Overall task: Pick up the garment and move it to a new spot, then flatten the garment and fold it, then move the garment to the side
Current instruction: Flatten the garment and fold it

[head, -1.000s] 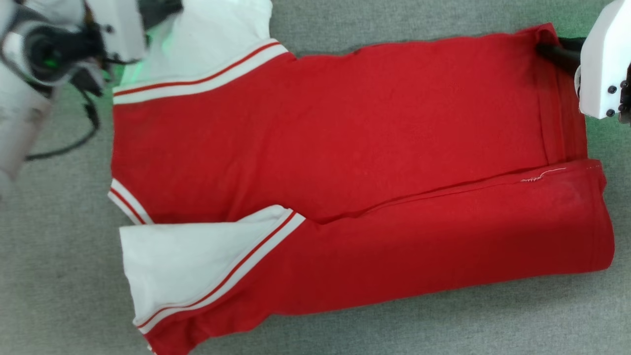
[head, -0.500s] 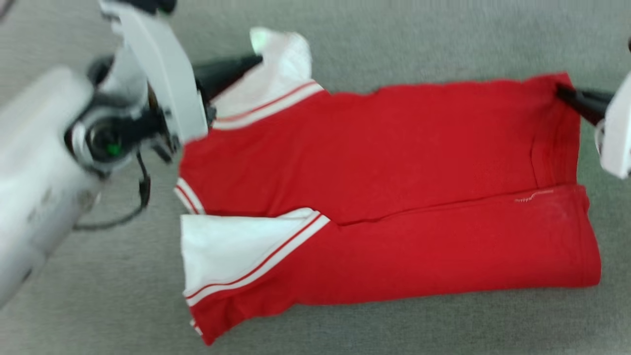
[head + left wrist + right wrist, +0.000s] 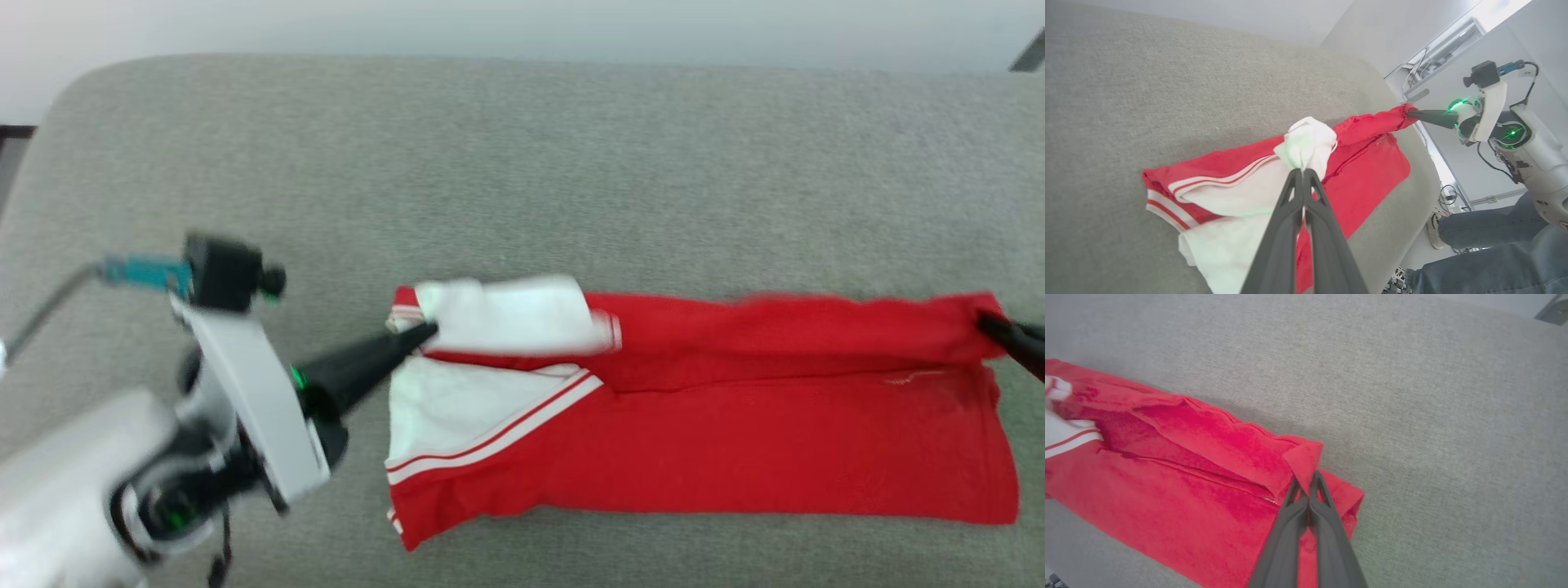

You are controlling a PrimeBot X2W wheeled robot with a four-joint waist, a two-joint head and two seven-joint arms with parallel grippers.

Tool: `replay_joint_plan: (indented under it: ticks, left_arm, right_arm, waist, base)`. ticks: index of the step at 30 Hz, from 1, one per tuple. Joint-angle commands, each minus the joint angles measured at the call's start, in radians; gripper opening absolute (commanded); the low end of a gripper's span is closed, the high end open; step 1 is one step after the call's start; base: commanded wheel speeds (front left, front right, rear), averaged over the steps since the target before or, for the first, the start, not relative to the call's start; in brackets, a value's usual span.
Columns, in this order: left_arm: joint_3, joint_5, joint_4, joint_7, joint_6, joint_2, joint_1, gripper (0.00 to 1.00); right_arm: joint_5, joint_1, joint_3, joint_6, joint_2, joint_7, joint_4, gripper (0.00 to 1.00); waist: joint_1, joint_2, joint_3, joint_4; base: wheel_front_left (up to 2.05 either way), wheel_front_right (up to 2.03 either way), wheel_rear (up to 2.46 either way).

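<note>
Head view, left end effector (image 3: 429, 331) pinching garment (image 3: 735, 441) at white end, right end effector (image 3: 986, 323) clamping red end

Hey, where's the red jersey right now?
In the head view the garment lies at lower centre-right on the grey cushion, its white sleeve pinched by the left gripper and its far right corner by the right gripper.

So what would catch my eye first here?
A bright red garment with white sleeves lies stretched across the grey cushioned surface. The left jaws pinch a white sleeve at one end and the right jaws a red corner at the other, holding that edge raised.
</note>
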Motion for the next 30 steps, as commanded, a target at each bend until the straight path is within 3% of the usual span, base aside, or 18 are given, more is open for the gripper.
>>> replay_joint_plan:
  ticks: [1,9,22,23,24,25,27,28,30]
  left_arm:
    - [-0.001,-0.007,-0.028,-0.042,-0.002,0.007,0.051,0.0]
    - [-0.011,-0.02,-0.091,-0.196,-0.002,0.053,0.243,0.0]
    - [-0.061,0.015,0.106,-0.226,-0.002,-0.08,0.301,0.0]
    - [-0.057,0.017,0.11,-0.233,-0.002,-0.083,0.302,0.0]
    - [-0.053,0.021,0.119,-0.243,-0.002,-0.083,0.304,0.04]
    - [-0.052,0.033,0.134,-0.257,-0.002,-0.08,0.306,0.33]
    - [-0.046,0.04,0.151,-0.289,-0.002,-0.083,0.318,0.92]
    - [-0.041,0.043,0.155,-0.304,-0.002,-0.085,0.325,1.0]
    - [-0.026,0.049,0.16,-0.331,-0.002,-0.082,0.338,1.0]
  right_arm:
    - [0.008,0.068,-0.047,-0.001,-0.001,-0.019,-0.019,0.0]
    - [-0.021,0.264,-0.143,0.0,0.046,-0.041,-0.083,0.0]
    - [-0.087,0.247,-0.084,0.0,0.119,-0.11,0.031,0.0]
    - [-0.092,0.24,-0.082,0.0,0.117,-0.12,0.032,0.24]
    - [-0.106,0.24,-0.077,0.0,0.109,-0.126,0.035,0.49]
    - [-0.124,0.241,-0.07,0.0,0.098,-0.131,0.032,1.0]
    - [-0.116,0.245,-0.076,0.0,0.109,-0.143,0.015,1.0]
    - [-0.102,0.252,-0.079,0.0,0.116,-0.144,0.005,1.0]
    - [-0.085,0.271,-0.101,0.0,0.106,-0.134,-0.019,1.0]
  waist:
    - [0.0,-0.0001,-0.018,0.03]
    - [0.0,-0.0001,-0.002,0.028]
    - [0.0,-0.0001,0.017,0.033]
    - [0.0,-0.0001,0.016,0.031]
    - [0.0,-0.0001,0.013,0.03]
    - [0.0,-0.0001,0.009,0.029]
    - [0.0,-0.0001,0.001,0.025]
    - [0.0,-0.0001,-0.004,0.023]
    - [0.0,-0.0001,-0.012,0.022]
  base:
    - [0.0,0.0,0.0]
    - [0.0,0.0,0.0]
    - [0.0,0.0,0.0]
    - [0.0,0.0,0.0]
    - [0.0,0.0,0.0]
    - [0.0,0.0,0.0]
    - [0.0,0.0,0.0]
    - [0.0,0.0,0.0]
    - [0.0,0.0,0.0]
